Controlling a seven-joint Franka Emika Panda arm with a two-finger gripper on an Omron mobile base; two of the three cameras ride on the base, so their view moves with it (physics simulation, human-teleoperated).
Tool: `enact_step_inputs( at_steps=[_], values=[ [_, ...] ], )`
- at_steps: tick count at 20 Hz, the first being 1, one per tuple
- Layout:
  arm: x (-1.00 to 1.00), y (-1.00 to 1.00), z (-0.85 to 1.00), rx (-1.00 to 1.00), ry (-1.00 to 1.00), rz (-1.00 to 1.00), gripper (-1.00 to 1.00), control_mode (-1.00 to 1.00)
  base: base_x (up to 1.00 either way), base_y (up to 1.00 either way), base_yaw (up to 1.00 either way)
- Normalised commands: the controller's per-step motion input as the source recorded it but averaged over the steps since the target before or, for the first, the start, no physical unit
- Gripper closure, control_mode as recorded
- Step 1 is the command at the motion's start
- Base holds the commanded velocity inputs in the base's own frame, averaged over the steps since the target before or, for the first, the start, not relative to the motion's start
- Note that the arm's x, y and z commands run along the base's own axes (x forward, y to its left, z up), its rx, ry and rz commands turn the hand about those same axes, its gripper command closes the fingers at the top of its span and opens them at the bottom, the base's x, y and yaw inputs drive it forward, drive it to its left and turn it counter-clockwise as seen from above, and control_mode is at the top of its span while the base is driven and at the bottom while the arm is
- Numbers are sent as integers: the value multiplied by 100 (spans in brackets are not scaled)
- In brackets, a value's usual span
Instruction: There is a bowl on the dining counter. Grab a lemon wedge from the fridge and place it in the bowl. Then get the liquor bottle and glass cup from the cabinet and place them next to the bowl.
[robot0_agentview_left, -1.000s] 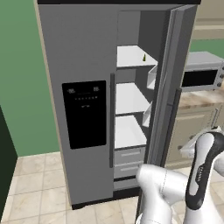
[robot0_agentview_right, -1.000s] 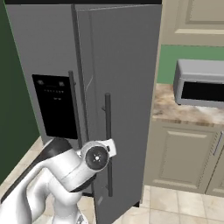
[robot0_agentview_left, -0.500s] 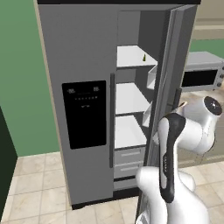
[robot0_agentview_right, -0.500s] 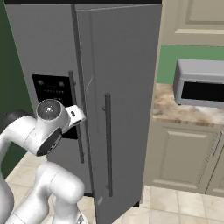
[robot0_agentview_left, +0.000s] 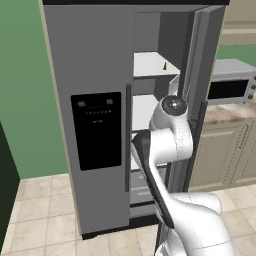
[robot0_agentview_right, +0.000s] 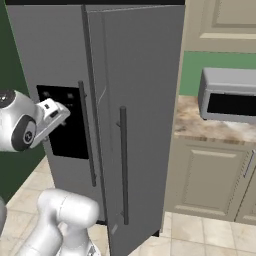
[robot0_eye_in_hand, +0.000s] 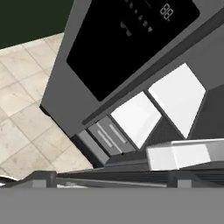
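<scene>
CHANGE: my arm has swung up from low right to the open tall grey two-door fridge (robot0_agentview_left: 95, 125) | TOOL: jaws wide apart, empty | TARGET: tiny yellow-green lemon wedge (robot0_agentview_left: 164, 65) on upper white shelf, far right | NEXT: reach up and in | OBSTACLE: open right door (robot0_agentview_right: 142, 120); silver microwave (robot0_agentview_right: 229, 95) on right counter (robot0_agentview_right: 197, 125)

A home kitchen: a tall grey two-door fridge (robot0_agentview_left: 97, 120), a silver microwave (robot0_agentview_right: 229, 95) at the marbled worktop's (robot0_agentview_right: 200, 127) edge, cream cabinet doors (robot0_agentview_right: 210, 177).
</scene>
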Motion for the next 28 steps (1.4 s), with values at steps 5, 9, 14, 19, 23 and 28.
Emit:
enact_step_inputs(
  at_steps=[5,9,14,19,23,28],
  values=[
    [54,39,0,-19,5,0,-100,-100,0,0,0],
    [69,2,0,-8,10,0,-100,-100,0,0,0],
    [54,-5,-1,-8,2,0,-100,-100,0,0,0],
    [40,-20,-3,-7,0,0,-100,-100,0,0,0],
    [17,-29,-10,-5,0,0,-100,-100,0,0,0],
    [2,-44,-9,-1,0,0,-100,-100,0,0,0]
  ],
)
